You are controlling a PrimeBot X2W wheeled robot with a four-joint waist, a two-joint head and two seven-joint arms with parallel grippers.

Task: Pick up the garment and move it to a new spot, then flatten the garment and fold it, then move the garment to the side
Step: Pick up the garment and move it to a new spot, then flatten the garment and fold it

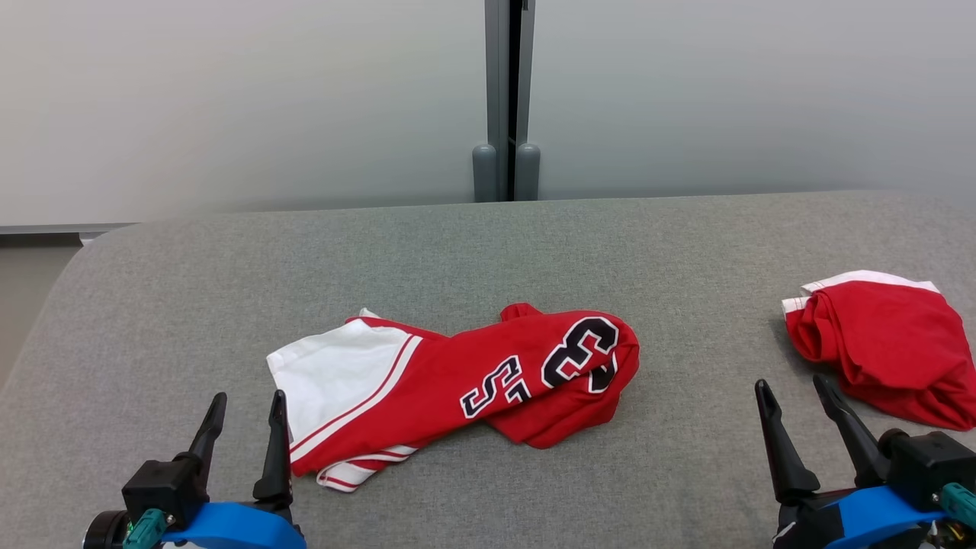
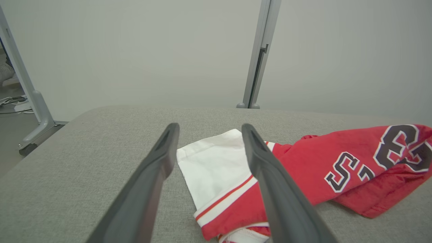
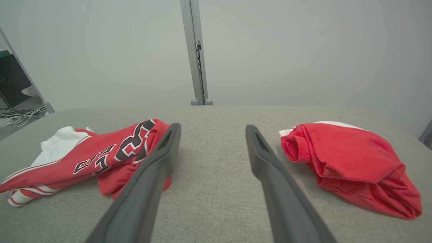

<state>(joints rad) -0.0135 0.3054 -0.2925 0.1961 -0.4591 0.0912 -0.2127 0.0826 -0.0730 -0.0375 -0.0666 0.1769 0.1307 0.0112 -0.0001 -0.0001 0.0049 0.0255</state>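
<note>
Garment [image 1: 457,381], red and white, lies crumpled on the grey cloth worktop [image 1: 488,244] just ahead of the left tool [image 1: 250,396]; both tools gape empty, a red bundle [image 1: 884,343] beside the right tool [image 1: 790,381]. Pale panels [image 1: 229,99] beyond.

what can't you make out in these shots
- Jersey lettering: head view, creases and a fold hide part of the characters.
- Jersey's underside: all views, bunched on itself.
- Red garment: head view, right edge cuts it off; folded, so its type is unclear.
</note>
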